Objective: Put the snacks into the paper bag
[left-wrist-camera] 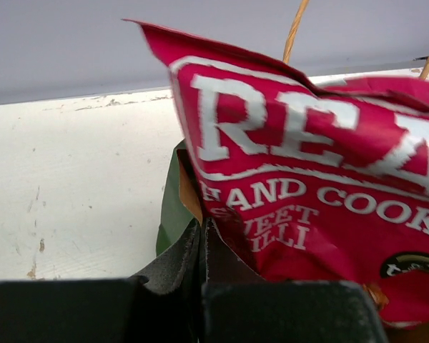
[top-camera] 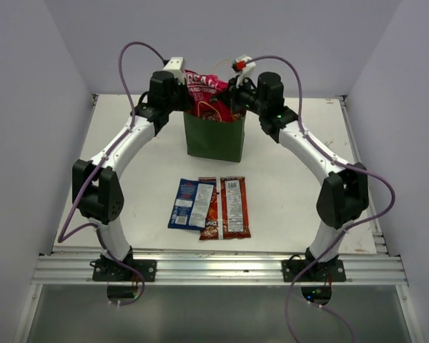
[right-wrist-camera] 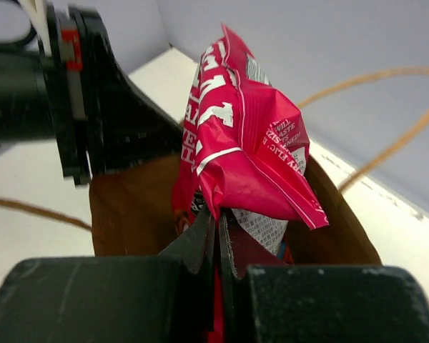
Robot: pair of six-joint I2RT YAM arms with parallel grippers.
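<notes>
Closest to lens, left wrist view: left tool [left-wrist-camera: 200, 232], black fingers pressed to a hairline slit, bag [left-wrist-camera: 170, 211] rim running into that slit. Reads as pinching the rim, likely to hold the mouth open and keep the bag upright during loading. Just right of the tips: pink packet [left-wrist-camera: 307, 179], "REAL" lettering filling the frame, top corner well above the rim.

Right wrist view: right tool [right-wrist-camera: 217, 225] also narrow, fingers nearly touching, crumpled upper right side of pink packet caught at the tips. Judged as gripping it for a push down into the brown interior. Packet upright, slightly tilted, lower part inside the mouth, upper half sticking out. Not seated yet, so step in hand = feeding it in. Something red deeper between the fingers; cannot tell if same packet or another. Tan handle [right-wrist-camera: 386, 75] flopped outward, clear of the opening.

Top view: bag upright at far middle of table [top-camera: 129, 179], one tool on each side of the mouth. Nearer the bases, well apart from bag: blue packet [top-camera: 191, 204], orange packet [top-camera: 209, 214], red packet [top-camera: 234, 207], flat, side by side, edges touching or overlapping. Three to go by this count. Risk: tall packet snagging on rim, or bag tipping on release of the rim.
</notes>
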